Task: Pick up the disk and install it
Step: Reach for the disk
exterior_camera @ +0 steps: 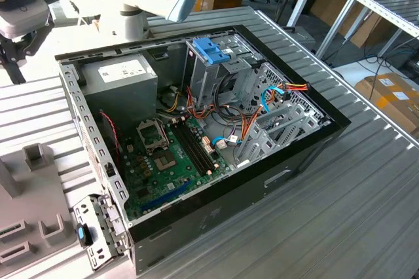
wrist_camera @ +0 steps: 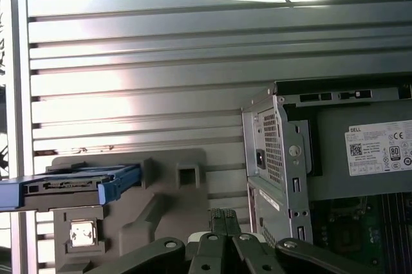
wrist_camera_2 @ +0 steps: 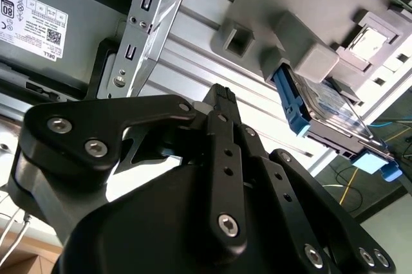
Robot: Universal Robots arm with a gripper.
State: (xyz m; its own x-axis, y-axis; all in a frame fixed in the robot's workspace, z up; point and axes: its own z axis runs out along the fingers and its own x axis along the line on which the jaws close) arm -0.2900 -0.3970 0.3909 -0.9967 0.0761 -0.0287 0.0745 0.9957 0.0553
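Disk (wrist_camera: pixel 71 187) rests in grey holder (wrist_camera: pixel 122 235), apart from the closed jaws.

The open case (exterior_camera: pixel 216 217) on the ribbed tabletop (exterior_camera: pixel 340 200) is seen whole from above, at a slant, in the exterior view. Both wrist views are taken from close behind the tool (wrist_camera: pixel 222 215), past its black links. The power supply (wrist_camera: pixel 360 152), the grey holder (wrist_camera: pixel 167 190) and the disk (wrist_camera: pixel 64 187) are shared by both.
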